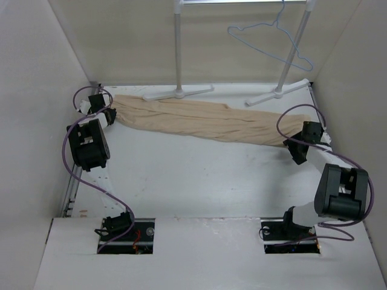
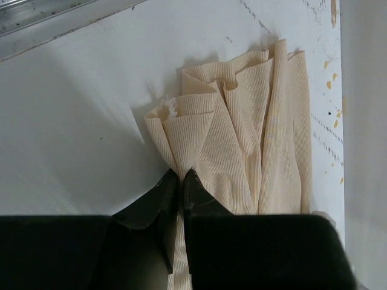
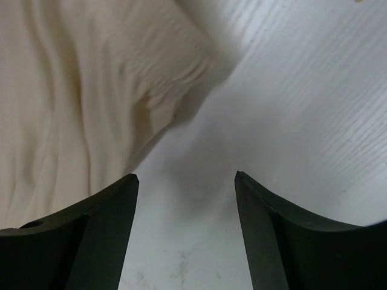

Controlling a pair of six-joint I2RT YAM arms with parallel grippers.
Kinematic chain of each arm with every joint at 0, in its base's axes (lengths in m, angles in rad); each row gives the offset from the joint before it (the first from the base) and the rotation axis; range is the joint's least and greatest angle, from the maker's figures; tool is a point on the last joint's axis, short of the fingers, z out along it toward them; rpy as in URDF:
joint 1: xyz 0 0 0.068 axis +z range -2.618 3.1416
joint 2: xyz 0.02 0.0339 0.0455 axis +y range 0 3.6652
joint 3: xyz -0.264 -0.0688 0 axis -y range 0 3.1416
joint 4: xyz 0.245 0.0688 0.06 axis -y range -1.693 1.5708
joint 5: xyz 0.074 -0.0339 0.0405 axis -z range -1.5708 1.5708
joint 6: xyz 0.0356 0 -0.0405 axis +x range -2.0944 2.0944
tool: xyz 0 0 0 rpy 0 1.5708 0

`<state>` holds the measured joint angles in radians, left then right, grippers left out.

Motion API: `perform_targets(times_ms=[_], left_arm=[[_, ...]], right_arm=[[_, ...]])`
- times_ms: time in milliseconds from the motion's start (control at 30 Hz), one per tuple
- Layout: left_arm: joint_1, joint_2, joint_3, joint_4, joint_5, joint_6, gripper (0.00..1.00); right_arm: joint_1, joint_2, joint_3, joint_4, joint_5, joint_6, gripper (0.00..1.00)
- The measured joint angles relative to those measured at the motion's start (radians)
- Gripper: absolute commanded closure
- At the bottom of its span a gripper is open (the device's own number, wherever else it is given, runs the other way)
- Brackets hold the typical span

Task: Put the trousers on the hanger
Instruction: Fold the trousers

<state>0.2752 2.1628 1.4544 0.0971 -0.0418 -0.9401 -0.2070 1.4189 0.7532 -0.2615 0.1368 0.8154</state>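
The beige trousers [image 1: 199, 121] lie stretched in a long bunched strip across the back of the table, from far left to right. My left gripper [image 1: 111, 116] is at their left end, shut on a gathered fold of the cloth [image 2: 242, 121], which runs down between the closed left fingertips [image 2: 181, 175]. My right gripper [image 1: 296, 152] sits by the strip's right end and stands open [image 3: 186, 176] over bare table, with the trousers' edge [image 3: 78, 90] just to its upper left. The light-blue wire hanger [image 1: 272, 39] hangs from the rack at the back right.
A white garment rack stands at the back, with posts [image 1: 177, 42] and flat feet [image 1: 278, 93] just behind the trousers. Pale enclosure walls [image 1: 36, 90] close in the left, back and right sides. A metal rail [image 2: 54, 18] runs along the table's left edge.
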Motion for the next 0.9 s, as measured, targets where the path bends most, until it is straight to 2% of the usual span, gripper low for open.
perform_targets(times_ms=[333,533,600,700,733,900], left_arm=[[0.000,-0.022,-0.027,-0.001,-0.019,0.002,1.00],[0.001,-0.027,-0.033,-0.003,-0.029,0.005,1.00],[0.001,-0.027,-0.033,-0.003,-0.035,0.007,1.00],[0.001,-0.027,-0.031,-0.008,-0.043,0.013,1.00],[0.001,-0.027,-0.030,-0.012,-0.046,0.016,1.00],[0.010,-0.034,-0.032,-0.022,-0.064,0.040,1.00]], right_arm=[[-0.096,0.161,0.105,0.038,-0.014,-0.006,0.35],[-0.120,0.235,0.169,0.037,-0.021,0.008,0.65],[-0.124,0.259,0.205,0.023,-0.014,0.020,0.80],[-0.124,0.290,0.257,0.008,0.007,0.038,0.80],[-0.125,0.293,0.264,0.008,0.010,0.041,0.99],[-0.127,0.252,0.233,-0.006,0.041,0.053,1.00]])
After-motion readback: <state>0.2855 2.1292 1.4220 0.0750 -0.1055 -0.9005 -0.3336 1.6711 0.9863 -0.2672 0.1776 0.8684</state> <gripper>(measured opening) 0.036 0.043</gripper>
